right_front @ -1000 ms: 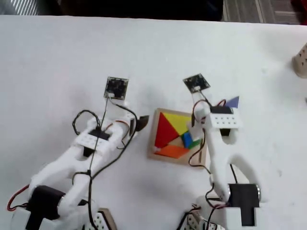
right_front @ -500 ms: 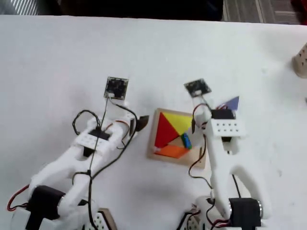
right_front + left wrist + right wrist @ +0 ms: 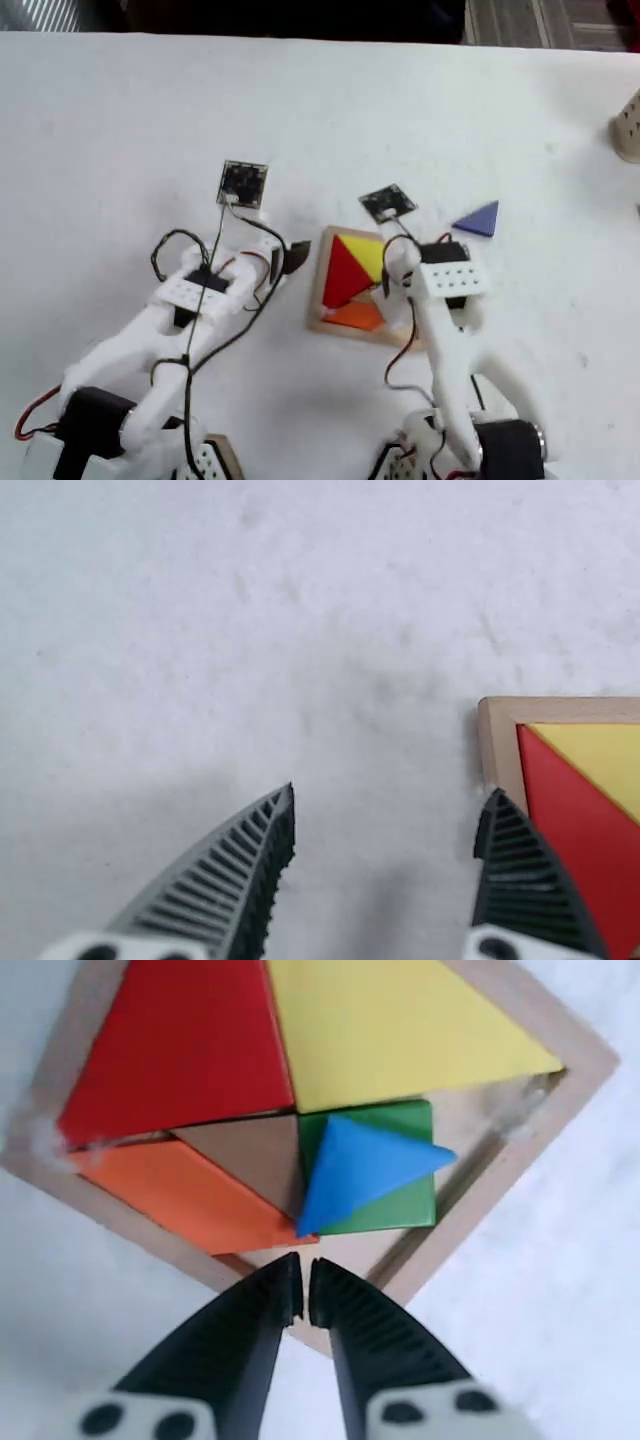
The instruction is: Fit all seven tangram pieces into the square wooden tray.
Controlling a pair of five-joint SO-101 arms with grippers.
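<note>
The square wooden tray (image 3: 318, 320) lies between the two arms. In it sit a red triangle (image 3: 185, 1045), a yellow triangle (image 3: 400, 1020), an orange piece (image 3: 190, 1195), a small brown triangle (image 3: 250, 1150) and a green square (image 3: 410, 1210). A blue triangle (image 3: 365, 1165) rests askew on top of the green square. My right gripper (image 3: 303, 1292) is shut and empty, just above the tray's near rim. A purple triangle (image 3: 478, 219) lies on the table right of the tray. My left gripper (image 3: 390, 810) stands open at the tray's left corner (image 3: 495, 740), holding nothing.
The white table (image 3: 120, 120) stretches wide behind and to the left. A beige perforated object (image 3: 628, 125) sits at the far right edge. Loose cables (image 3: 175, 245) run along the left arm.
The right arm has swung left over the tray, uncovering the purple triangle and hiding the blue and green pieces in the high view. The left arm has kept still.
</note>
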